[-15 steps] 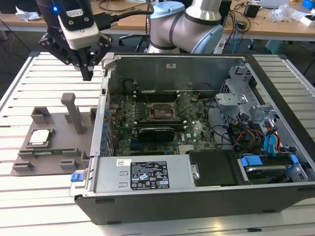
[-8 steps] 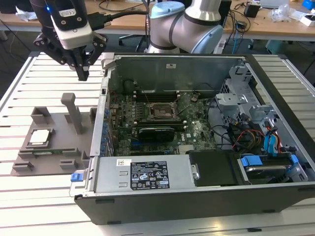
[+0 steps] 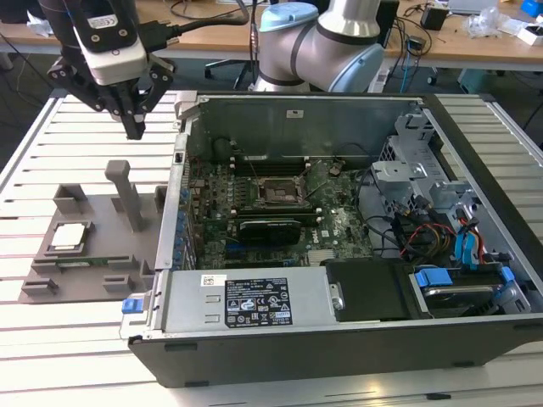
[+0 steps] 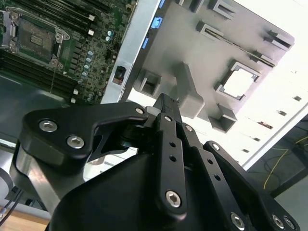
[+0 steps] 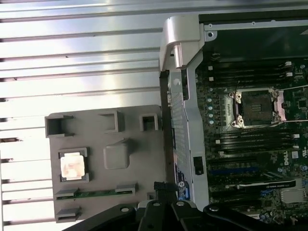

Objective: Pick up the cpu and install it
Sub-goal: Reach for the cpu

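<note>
The cpu point(image 3: 69, 237) is a small square chip with a silver top, lying flat in a square recess of the grey fixture tray point(image 3: 93, 212) at the exterior view's left. Both wrist views show the cpu point(image 4: 239, 83) point(image 5: 72, 166) in that recess. My gripper point(image 3: 134, 129) hangs above the tray's far side, well clear of the chip, with its black fingers shut together and nothing between them. Its fingertips point(image 4: 166, 102) point down at the tray's upright post. The motherboard's socket point(image 3: 276, 193) point(image 5: 255, 108) sits bare inside the open computer case.
The open computer case point(image 3: 339, 339) fills the middle and the exterior view's right, its metal side wall point(image 5: 185, 120) standing right against the tray. A tall grey post point(image 3: 125, 193) rises from the tray. A green memory stick point(image 5: 94, 194) lies in a tray slot. Slatted tabletop point(image 3: 34, 153) surrounds everything.
</note>
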